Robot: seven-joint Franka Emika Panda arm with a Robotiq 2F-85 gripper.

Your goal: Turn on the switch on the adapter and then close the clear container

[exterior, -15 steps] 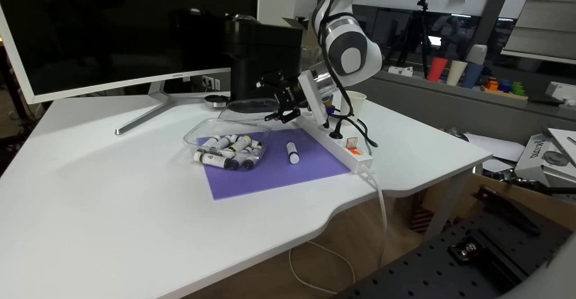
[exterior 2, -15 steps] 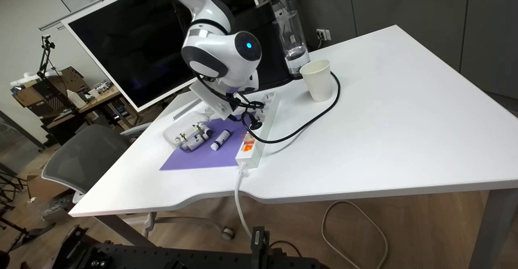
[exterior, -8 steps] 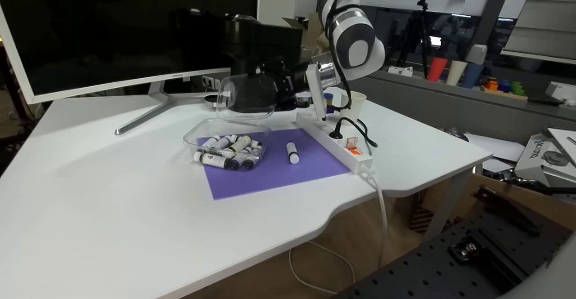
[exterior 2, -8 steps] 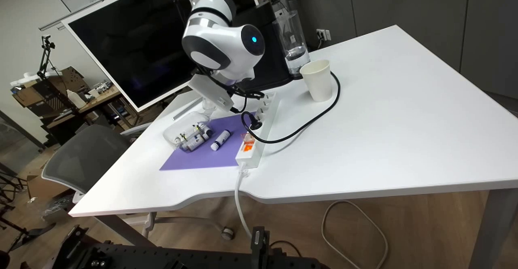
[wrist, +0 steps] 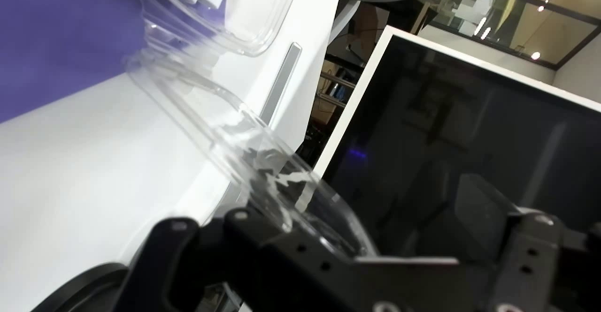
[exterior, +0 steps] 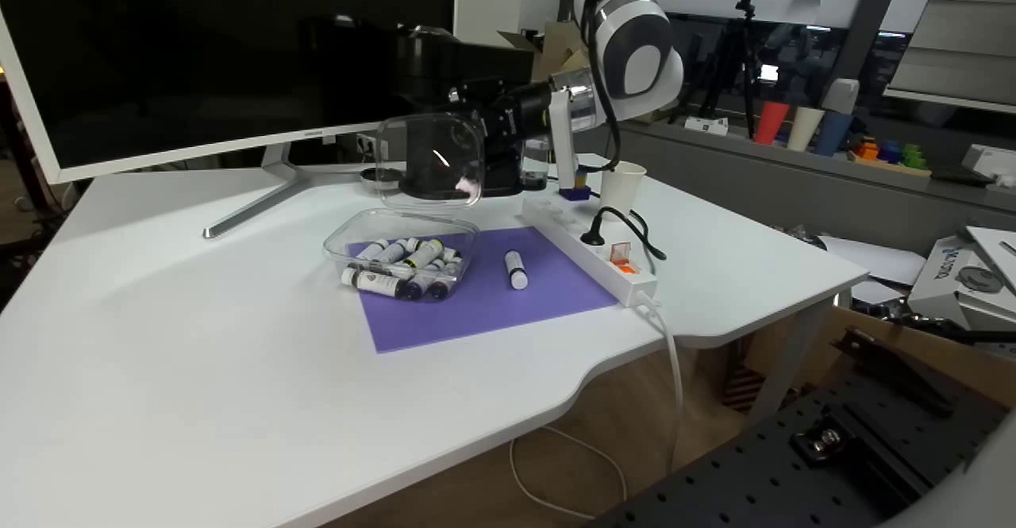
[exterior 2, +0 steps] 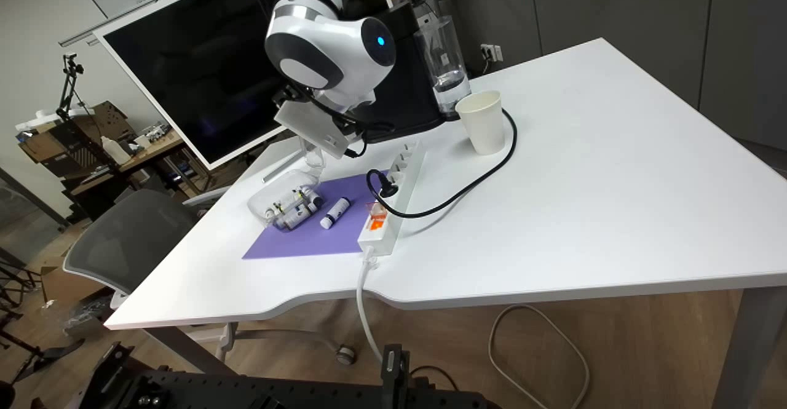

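In an exterior view, a low, clear plastic box (exterior: 355, 233) sits on a white tabletop (exterior: 238, 369), overlapping the far left part of a flat purple mat (exterior: 492, 310); in it lie small white cylinders with dark ends (exterior: 392, 253). Its clear plastic lid (exterior: 429, 159) stands roughly upright along the far rim. My black, two-fingered claw (exterior: 481, 135) is just beyond the lid, toward its right side. In the wrist view the fingers (wrist: 535, 246) look spread wide, with nothing pinched between them that I can make out; whether one touches the lid I cannot tell. Along the mat's right edge lies a slim white power strip (exterior: 583, 254), a tiny orange-red rocker button (exterior: 628, 269) at its near end; I cannot tell whether it is on.

The lid should be light, thin and springy, slick to grip, and apt to crack along its hinge line if twisted. I judge a pinch unneeded: better to push its outer face near the middle of the top edge, swing it toward the near side, then press down along the rim. The box looks light too and may slide, so the push must be gentle.
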